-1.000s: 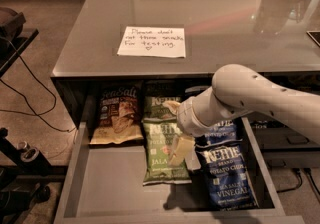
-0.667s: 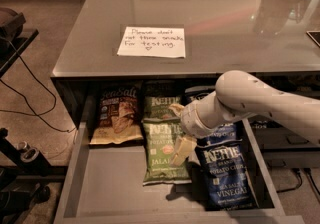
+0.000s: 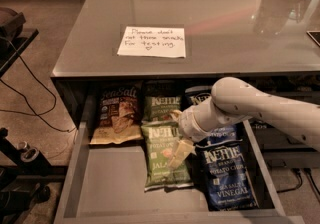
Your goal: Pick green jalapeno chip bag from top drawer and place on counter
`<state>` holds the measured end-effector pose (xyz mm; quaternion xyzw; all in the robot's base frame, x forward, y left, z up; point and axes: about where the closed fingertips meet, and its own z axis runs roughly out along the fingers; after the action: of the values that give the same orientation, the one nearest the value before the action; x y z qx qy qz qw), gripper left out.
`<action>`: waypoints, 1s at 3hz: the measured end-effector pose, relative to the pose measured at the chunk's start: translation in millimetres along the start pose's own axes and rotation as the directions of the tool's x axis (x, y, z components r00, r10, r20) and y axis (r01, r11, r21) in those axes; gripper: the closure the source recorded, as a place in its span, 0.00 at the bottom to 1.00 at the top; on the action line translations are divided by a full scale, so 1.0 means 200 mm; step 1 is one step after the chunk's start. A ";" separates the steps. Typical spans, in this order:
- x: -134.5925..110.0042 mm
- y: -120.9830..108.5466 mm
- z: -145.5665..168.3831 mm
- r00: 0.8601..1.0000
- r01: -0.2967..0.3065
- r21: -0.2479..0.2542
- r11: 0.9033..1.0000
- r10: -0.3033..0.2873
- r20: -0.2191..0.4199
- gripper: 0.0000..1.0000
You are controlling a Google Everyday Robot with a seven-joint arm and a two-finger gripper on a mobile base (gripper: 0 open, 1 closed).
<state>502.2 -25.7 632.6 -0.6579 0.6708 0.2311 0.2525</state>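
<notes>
The top drawer (image 3: pixel 107 183) is pulled out below the counter (image 3: pixel 225 23). The green jalapeno chip bag (image 3: pixel 160 165) lies flat in the drawer's middle, with white KETTLE lettering. My gripper (image 3: pixel 177 134) reaches in from the right and hovers over the bag's upper right part. It looks open, with one pale finger (image 3: pixel 181 152) over the bag and the other near its top edge. A second green Kettle bag (image 3: pixel 159 107) lies just behind.
A tan-brown Sea Salt bag (image 3: pixel 116 115) lies at the drawer's left. Dark blue Kettle bags (image 3: pixel 227 178) lie at the right, partly under my arm (image 3: pixel 260 108). A white handwritten note (image 3: pixel 152 42) lies on the counter. Cables and a dark stand are on the floor at left.
My arm has shifted a little and the gripper has dropped slightly closer to the green bag. That bag has slid slightly toward the drawer's front; no other bag has moved.
</notes>
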 end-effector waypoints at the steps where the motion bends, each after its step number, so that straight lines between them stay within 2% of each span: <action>1: -0.01 0.00 0.06 1.000 0.003 -0.031 1.000 -0.003 0.007 0.19; 2: -0.06 0.01 0.07 1.000 0.019 -0.041 0.999 -0.018 0.014 0.43; 3: -0.15 0.07 0.03 0.998 0.054 -0.045 0.998 -0.053 0.033 0.66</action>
<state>489.5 2.4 646.4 -0.6775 0.6434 0.2500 0.2542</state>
